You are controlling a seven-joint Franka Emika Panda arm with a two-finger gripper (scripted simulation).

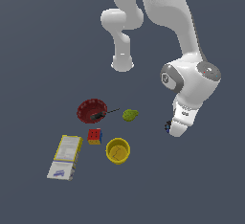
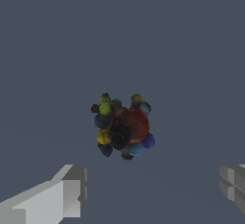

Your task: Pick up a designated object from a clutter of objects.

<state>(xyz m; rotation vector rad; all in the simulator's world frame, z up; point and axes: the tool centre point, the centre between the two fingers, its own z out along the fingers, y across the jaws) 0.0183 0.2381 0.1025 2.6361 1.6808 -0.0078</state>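
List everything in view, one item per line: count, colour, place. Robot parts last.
red bowl: one, red, something dark inside, farthest back of the clutter.
green blob: one, green, to the exterior view's right of the bowl.
colourful cube: one, red-blue-yellow, in front of the bowl.
yellow cup: one, yellow, upright, near the cube.
flat box: one, yellow-white, exterior view's left.
speckled lump: one, dark multicoloured, below the end effector.
end effector: one, pale grey, open, empty.

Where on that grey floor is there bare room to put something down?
Bare floor lies beyond the green blob toward the exterior view's right, and below the yellow cup. It is crowded where the red bowl, colourful cube and flat box cluster.
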